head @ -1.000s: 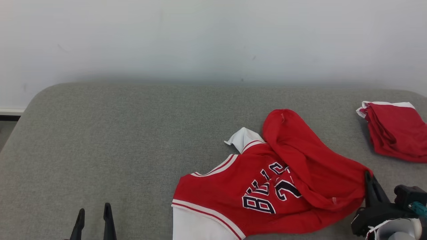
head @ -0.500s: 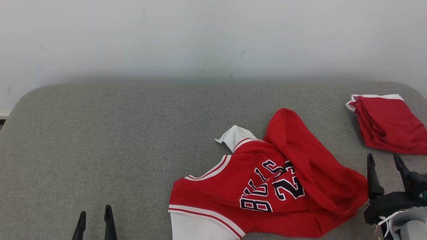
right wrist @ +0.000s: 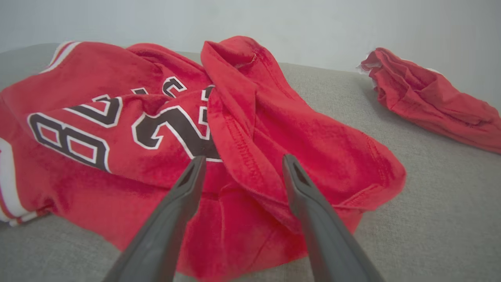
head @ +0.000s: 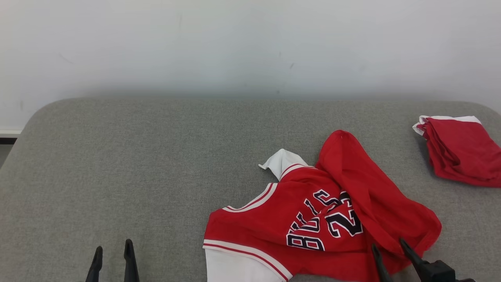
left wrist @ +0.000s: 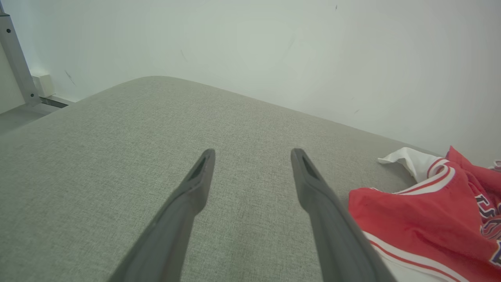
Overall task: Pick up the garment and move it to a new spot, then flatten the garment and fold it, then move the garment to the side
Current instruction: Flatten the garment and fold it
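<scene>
Red-and-white lettered jersey (head: 313, 219) is lying crumpled on the grey fabric surface (head: 137, 164); flattening and folding are seemingly remaining, left gripper (head: 113, 244) and right gripper (head: 387, 243) both gaping empty.

Held the left gripper (head: 112, 245) open at the near left, both fingers pointing far. Held the right gripper (head: 387, 243) open too, at the near right, fingers wide apart.

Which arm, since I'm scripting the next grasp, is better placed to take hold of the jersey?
Right. The right gripper stands open over the crumpled jersey, at its near edge; the left gripper, also open, is over grey cushion, apart from the cloth.
</scene>
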